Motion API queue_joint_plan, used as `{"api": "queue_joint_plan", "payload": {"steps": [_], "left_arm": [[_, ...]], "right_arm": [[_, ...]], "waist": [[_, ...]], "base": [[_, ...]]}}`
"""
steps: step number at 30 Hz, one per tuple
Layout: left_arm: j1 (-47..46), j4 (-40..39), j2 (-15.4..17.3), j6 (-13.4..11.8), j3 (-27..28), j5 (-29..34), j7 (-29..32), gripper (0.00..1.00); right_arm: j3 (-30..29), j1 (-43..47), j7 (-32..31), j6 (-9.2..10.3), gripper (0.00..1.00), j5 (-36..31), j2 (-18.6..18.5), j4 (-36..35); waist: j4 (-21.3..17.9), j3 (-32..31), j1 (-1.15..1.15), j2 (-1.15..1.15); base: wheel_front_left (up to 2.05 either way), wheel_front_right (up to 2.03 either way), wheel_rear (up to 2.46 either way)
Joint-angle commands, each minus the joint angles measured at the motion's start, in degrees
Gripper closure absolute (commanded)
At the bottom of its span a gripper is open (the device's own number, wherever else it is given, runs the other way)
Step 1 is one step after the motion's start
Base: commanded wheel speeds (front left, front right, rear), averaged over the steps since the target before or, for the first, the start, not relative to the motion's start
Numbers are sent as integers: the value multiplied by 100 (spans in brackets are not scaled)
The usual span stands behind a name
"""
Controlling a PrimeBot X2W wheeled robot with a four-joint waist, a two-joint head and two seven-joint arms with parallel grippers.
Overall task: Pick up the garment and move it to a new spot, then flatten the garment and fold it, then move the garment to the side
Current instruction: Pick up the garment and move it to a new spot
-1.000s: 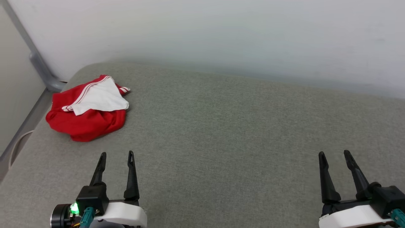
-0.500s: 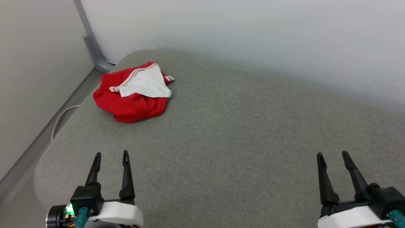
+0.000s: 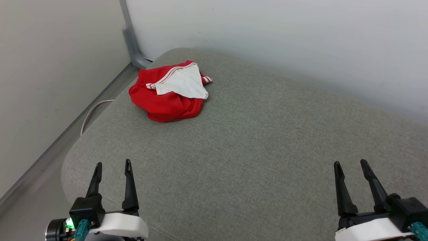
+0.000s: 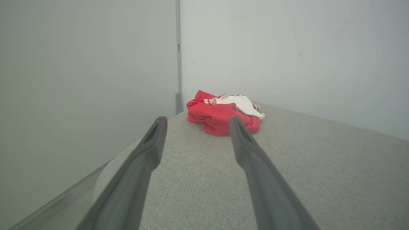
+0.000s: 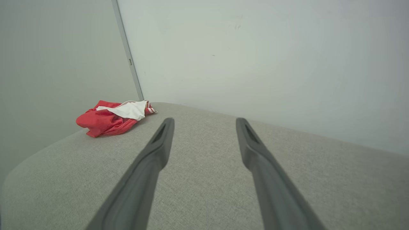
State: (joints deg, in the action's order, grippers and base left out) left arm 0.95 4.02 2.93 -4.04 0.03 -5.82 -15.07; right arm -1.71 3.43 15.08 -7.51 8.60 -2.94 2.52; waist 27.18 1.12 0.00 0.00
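The garment [image 3: 167,97] lies in a crumpled heap, red cloth below and a white part with striped trim on top. It is well ahead of the left tool [image 3: 113,163] and slightly to its right, and far ahead and to the left of the right tool [image 3: 350,163]. Both tools have their fingers spread and carry nothing. Each points forward low over the near part of the cushion [image 3: 254,140], well apart from the other.

By the look of it the task has hardly begun. The heap is ungrasped, bunched rather than flattened, with no fold made and no chest lettering showing. The pick-up, the move to a new spot, the flattening, the folding and the final shift aside all seem to be left. The left tool is the nearer one for a first reach.

The cushion is covered in grey woven fabric with a rounded corner, and it runs wide and bare ahead of both tools. Past the garment two pale walls [image 3: 284,40] meet, and a grey post [image 3: 130,36] rises in that corner. A pale cable [image 3: 92,110] curves along the floor just off the cushion's edge, ahead and left of the left tool.
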Motion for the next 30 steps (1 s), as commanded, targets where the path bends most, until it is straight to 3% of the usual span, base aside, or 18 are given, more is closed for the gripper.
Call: {"api": "queue_joint_plan", "payload": {"steps": [1, 11, 22, 30], "left_arm": [[62, 9, -8, -5, -3, -19, -16, 0], [-83, 72, -7, -44, 120, -119, -16, 0], [-1487, 291, 187, 514, 920, -152, -15, 0], [-3163, 650, 754, 872, 1363, -148, -16, 0]], "right_arm": [[-4, 32, 14, 4, 0, -10, 12, -7], [52, -72, 14, 4, 0, -65, 12, -16], [106, -420, 14, 4, 0, -478, 12, -257], [81, -869, 14, 4, 0, -895, 11, -672]], "waist": [[25, 2, 0, 0], [-35, 76, 0, 0], [-641, 766, 0, 0], [-1069, 1737, 0, 0]], "base": [[0, 0, 0], [0, 0, 0], [0, 0, 0], [0, 0, 0]]}}
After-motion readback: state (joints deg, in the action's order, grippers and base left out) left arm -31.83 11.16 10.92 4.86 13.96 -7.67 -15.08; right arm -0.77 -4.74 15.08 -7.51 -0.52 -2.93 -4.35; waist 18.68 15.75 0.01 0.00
